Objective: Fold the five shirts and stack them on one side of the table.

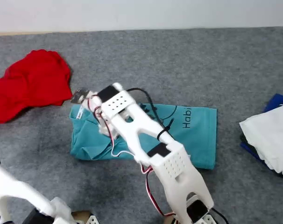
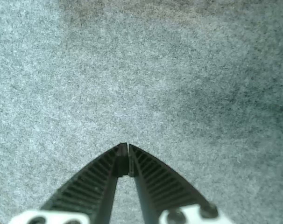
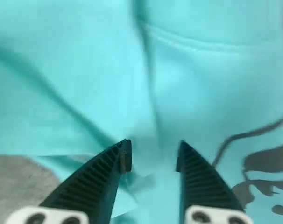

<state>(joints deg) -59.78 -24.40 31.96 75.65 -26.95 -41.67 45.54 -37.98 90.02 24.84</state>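
1. Jaws on your right gripper (image 3: 153,156) stand parted just above the teal shirt (image 1: 197,126), which lies mid-table.
2. Your left gripper (image 2: 127,147) is clenched on nothing, over the bare grey table (image 2: 132,70).
3. You have a red shirt (image 1: 31,84) crumpled at the left and a white shirt (image 1: 272,135) at the right edge.

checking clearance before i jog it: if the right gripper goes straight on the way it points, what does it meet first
The teal shirt: the right gripper, jaws open, points at its fabric, seemingly close, though depth is unclear.
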